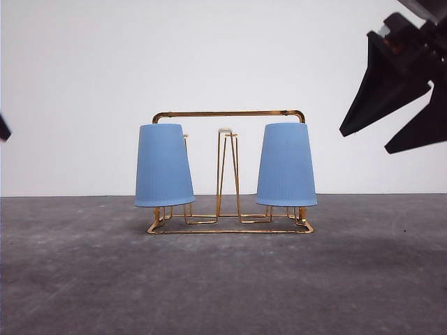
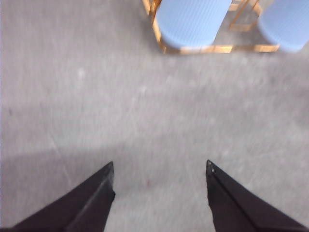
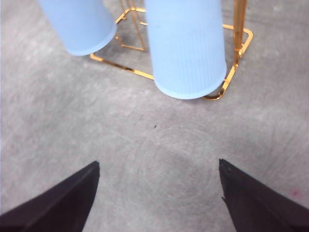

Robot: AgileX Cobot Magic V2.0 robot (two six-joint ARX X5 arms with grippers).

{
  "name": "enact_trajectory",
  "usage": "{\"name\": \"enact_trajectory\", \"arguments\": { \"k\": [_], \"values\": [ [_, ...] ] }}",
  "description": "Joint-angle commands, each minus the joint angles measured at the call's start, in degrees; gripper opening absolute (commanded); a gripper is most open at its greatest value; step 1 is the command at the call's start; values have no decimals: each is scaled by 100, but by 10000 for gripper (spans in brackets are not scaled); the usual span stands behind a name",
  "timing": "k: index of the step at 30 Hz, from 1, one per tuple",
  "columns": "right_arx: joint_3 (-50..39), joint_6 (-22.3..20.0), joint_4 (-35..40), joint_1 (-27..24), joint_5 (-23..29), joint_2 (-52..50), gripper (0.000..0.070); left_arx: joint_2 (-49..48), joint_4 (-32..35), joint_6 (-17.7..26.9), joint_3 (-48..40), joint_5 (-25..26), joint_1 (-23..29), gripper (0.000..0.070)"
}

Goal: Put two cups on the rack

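Two light-blue ribbed cups stand upside down on the gold wire rack [image 1: 228, 114], the left cup [image 1: 164, 166] and the right cup [image 1: 286, 166] each over a prong at one end. The white-tipped middle prongs [image 1: 227, 130] are bare. My right gripper [image 1: 364, 142] hangs open high at the right, apart from the right cup. In the right wrist view the right gripper [image 3: 159, 162] is open over bare table, with the near cup [image 3: 186, 48] and the rack base [image 3: 231, 79] ahead. My left gripper [image 2: 160, 164] is open and holds nothing, short of a cup [image 2: 193, 21].
The rack stands mid-table on a grey mottled surface [image 1: 223, 286], with a plain white wall [image 1: 84, 84] behind. A dark sliver of the left arm [image 1: 3, 130] shows at the left edge. Grey table lies in front of the rack and to both sides.
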Motion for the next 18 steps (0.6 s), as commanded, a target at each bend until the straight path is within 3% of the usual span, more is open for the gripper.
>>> {"name": "enact_trajectory", "arguments": {
  "k": [1, 2, 3, 4, 5, 6, 18],
  "values": [
    [48, 253, 115, 31, -10, 44, 486, 4, 46, -34, 40, 12, -15, 344],
    [48, 250, 115, 31, -35, 39, 480, 1, 47, -34, 41, 17, -15, 343],
    [47, 249, 115, 31, -55, 36, 423, 0, 58, -13, 45, 54, -15, 277],
    [46, 249, 115, 31, -72, 36, 325, 0, 77, 25, 52, 116, -15, 160],
    [47, 234, 112, 31, -72, 38, 99, 0, 101, 25, 60, 168, -15, 52],
    [48, 207, 123, 31, -47, 38, 7, 1, 155, 28, 65, 212, -15, 3],
    [48, 168, 270, 28, -21, 38, 16, -42, 243, 7, 70, 359, -17, 0]
  ]
}}
